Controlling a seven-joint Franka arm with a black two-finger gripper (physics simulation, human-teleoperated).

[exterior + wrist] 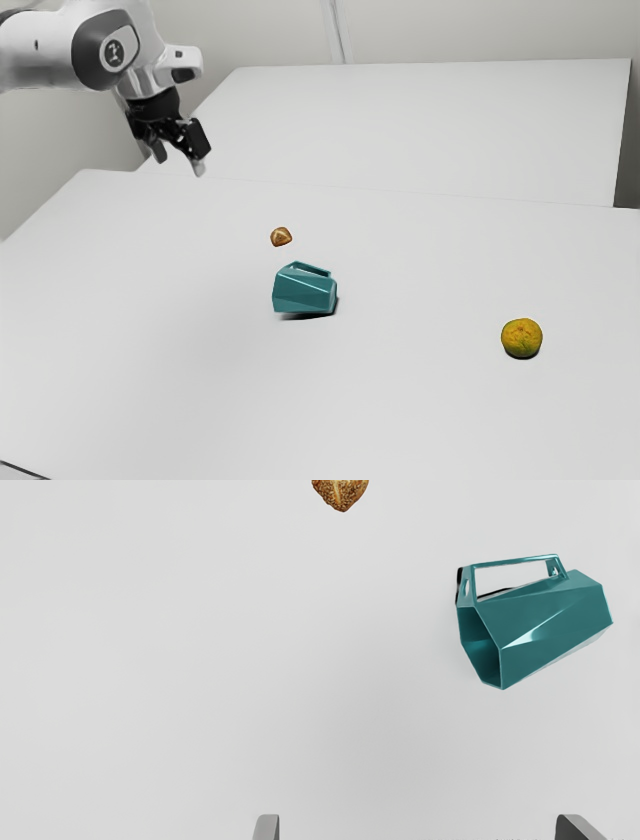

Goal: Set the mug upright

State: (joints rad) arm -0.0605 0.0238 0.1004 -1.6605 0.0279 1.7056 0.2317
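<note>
My gripper hangs above the table at the exterior view's upper left, well apart from the mug. The teal faceted mug lies on its side on the table near the middle of that view. In the wrist view the mug shows its open mouth and its handle, which stands out from one side. My gripper has its two fingers wide apart, with nothing between them.
A small brown seeded bread piece rests on the white table close to the mug's handle side. A yellow-green round fruit sits toward the exterior view's right. A pale wall stands behind.
</note>
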